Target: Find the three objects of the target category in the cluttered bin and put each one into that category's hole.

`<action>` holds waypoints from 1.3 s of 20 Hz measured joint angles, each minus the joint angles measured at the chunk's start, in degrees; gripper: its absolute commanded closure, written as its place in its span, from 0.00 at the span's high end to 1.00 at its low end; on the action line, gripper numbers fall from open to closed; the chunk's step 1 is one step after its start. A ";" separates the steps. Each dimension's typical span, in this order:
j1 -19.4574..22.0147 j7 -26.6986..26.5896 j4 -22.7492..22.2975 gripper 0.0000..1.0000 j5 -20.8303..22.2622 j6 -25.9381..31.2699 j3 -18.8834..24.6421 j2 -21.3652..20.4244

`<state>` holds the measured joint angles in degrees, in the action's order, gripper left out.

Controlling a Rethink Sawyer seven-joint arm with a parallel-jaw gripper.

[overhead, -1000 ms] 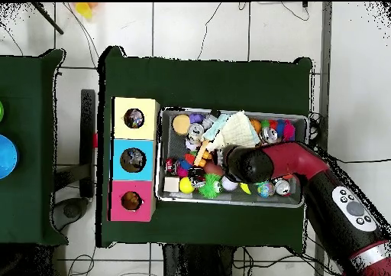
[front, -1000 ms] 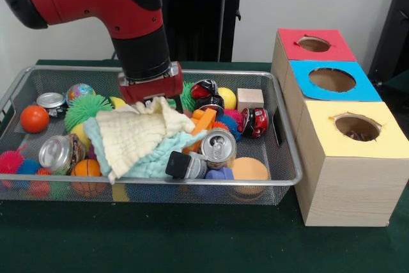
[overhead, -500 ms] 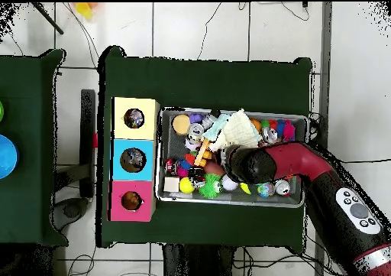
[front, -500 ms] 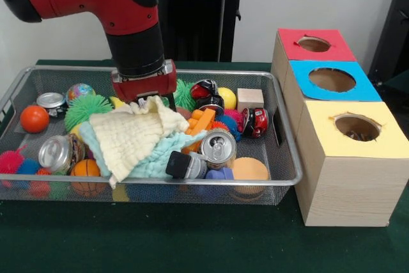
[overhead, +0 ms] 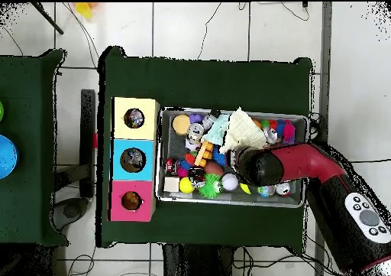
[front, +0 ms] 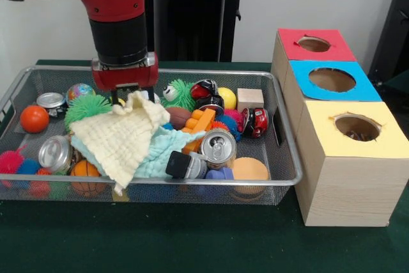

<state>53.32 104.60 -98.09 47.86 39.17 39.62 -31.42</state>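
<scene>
Now, vs a sec ago, end effector [front: 126,96] has risen and moved left w/ the pale yellow waffle-weave cloth [front: 123,137] pinched by its corner, clenched on it; that uncovers a brown football-shaped toy [front: 178,117] and a green spiky ball w/ eyes [front: 176,93], so more of the clutter can be checked, I'd say. Wire mesh bin [front: 289,158] on the green desk [front: 192,241] holds an orange ball [front: 34,119], silver cans [front: 219,148], balls, toys. Right: wooden boxes w/ red hole top [front: 314,44], blue hole top [front: 332,80], yellow hole top [front: 357,128], something dark inside the yellow; target category unclear.
</scene>
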 measured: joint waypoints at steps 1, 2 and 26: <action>-0.13 0.00 0.00 1.00 0.02 0.00 -0.52 -0.54; -0.17 0.00 0.02 1.00 0.01 -0.01 -0.84 -0.80; -2.03 0.00 -2.35 1.00 -0.08 -14.12 -10.43 -0.02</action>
<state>51.29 104.60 -100.43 47.78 25.05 29.19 -31.44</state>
